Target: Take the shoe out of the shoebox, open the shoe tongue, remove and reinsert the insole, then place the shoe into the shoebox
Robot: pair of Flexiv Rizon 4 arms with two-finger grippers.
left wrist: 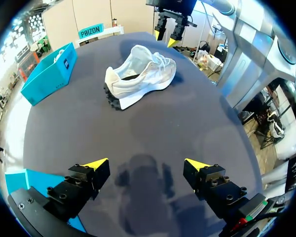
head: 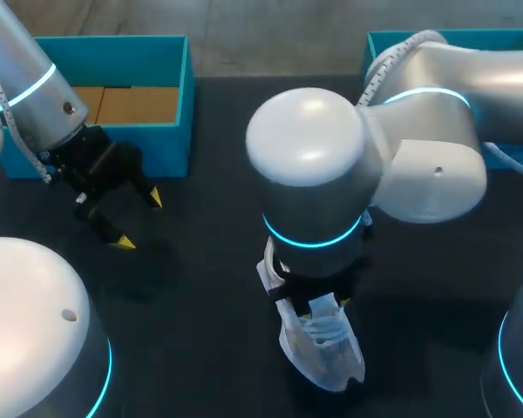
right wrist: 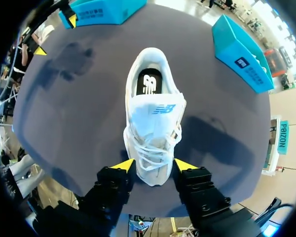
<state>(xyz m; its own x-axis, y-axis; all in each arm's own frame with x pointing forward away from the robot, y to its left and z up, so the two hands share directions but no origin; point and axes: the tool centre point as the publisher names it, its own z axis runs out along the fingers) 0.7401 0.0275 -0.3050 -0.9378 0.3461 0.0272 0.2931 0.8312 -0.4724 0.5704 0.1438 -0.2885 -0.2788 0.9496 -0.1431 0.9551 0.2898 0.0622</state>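
Note:
The white shoe [head: 324,344] lies on the dark table near its front edge, outside both boxes. Its black insole [right wrist: 149,84] shows through the opening, and the tongue and laces [right wrist: 153,148] lie flat. My right gripper [right wrist: 154,163] hangs over the toe end, its fingers partly drawn together. The toe shows between them. Seen from the left wrist, the right gripper [left wrist: 168,38] stands just above and beyond the shoe [left wrist: 140,74], clear of it. My left gripper [head: 139,220] hovers wide open and empty in front of the left teal shoebox [head: 170,131].
A second teal box [head: 379,43] sits at the back right, partly under my right arm. The right arm's large elbow [head: 314,157] hangs over the table's middle and partly hides its gripper from above. Bare dark table lies between the left gripper [left wrist: 147,165] and the shoe.

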